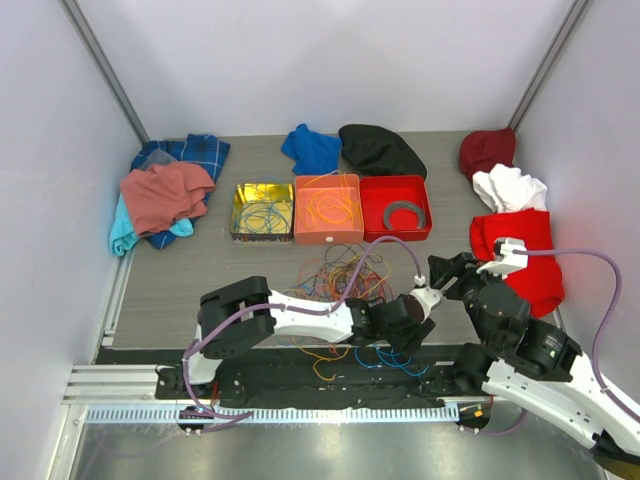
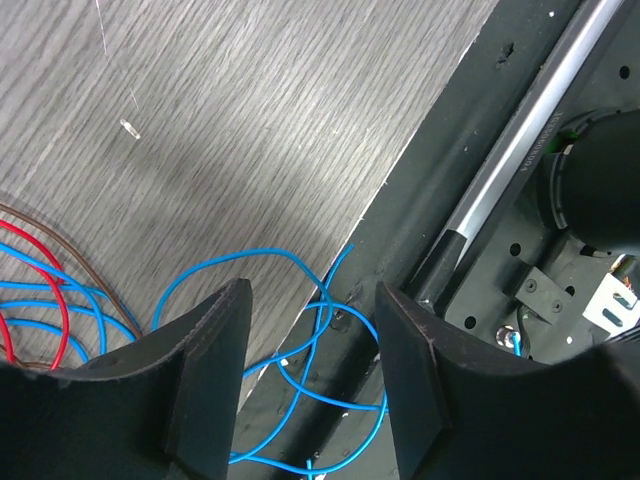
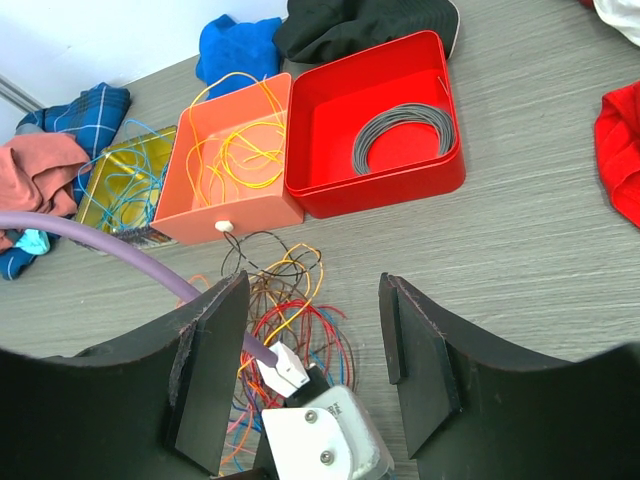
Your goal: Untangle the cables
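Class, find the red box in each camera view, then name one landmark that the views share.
Top external: red box right of centre, at mid-height.
Left wrist: not in view.
Right wrist: red box at upper middle.
Shared landmark: the loose cables, seen in all three.

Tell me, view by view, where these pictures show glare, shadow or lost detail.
Top external: the shiny metal strip at the near edge glares, and the gold box mirrors light. Left wrist: the thin blue cables are sharp, but the left gripper's black fingers are dark, without detail. Right wrist: the red plastic box is sharp and evenly lit.
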You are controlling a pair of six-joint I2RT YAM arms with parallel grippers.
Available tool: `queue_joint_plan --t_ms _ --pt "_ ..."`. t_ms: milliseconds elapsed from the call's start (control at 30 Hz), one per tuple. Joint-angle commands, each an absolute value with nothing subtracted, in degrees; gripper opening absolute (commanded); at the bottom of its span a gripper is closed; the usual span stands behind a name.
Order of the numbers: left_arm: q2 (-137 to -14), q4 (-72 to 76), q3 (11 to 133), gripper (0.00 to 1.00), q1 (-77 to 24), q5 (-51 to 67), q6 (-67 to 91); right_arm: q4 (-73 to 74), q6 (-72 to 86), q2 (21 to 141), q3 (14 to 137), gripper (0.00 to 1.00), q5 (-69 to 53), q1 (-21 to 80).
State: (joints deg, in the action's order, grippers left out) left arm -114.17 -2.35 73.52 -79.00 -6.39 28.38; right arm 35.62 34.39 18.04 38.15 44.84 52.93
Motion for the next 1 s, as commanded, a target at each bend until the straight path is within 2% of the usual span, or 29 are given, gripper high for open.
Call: queue_joint_plan --t_ms 0,100,200,367,400,567,600,700,833,967 --pt "-115.7 -0.2 73.7 0.52 -78.6 -6.0 29.4 34.1 35.6 19.0 39.2 0.62 45.4 53.3" --pt "-115.6 1.4 73.0 0.43 -78.5 -6.5 29.4 34.1 35.3 18.9 39.4 0.63 45.4 53.2" --pt "-114.7 3.4 71.9 0.26 -78.4 -6.8 29.1 34.1 35.2 18.8 39.5 0.62 45.5 53.3" --pt "-113.8 4.7 71.1 0.07 -78.4 -6.5 29.0 34.1 35.3 18.8 39.7 0.62 45.4 53.2" --pt "-112.8 4.7 70.7 0.00 -78.4 -6.6 28.7 34.1 35.4 18.5 39.8 0.62 45.3 53.2" --pt "-101.5 -1.5 69.4 0.00 -78.4 -11.9 26.1 34.6 35.3 17.7 39.8 0.62 45.4 53.3" --pt "-95.0 -3.5 69.3 0.00 -78.4 -13.3 25.6 34.5 35.2 17.6 39.8 0.62 45.5 53.3" --pt "-85.4 -11.2 70.7 0.00 -78.3 -21.4 22.4 34.5 34.8 17.3 39.5 0.62 45.9 53.2" --pt "-71.5 -20.7 76.4 0.00 -78.2 -31.2 16.6 32.8 34.9 17.4 37.8 0.62 45.3 53.3" --pt "-65.6 -29.7 86.7 0.00 -78.0 -43.5 12.5 30.9 35.4 16.9 35.9 0.62 43.9 53.2"
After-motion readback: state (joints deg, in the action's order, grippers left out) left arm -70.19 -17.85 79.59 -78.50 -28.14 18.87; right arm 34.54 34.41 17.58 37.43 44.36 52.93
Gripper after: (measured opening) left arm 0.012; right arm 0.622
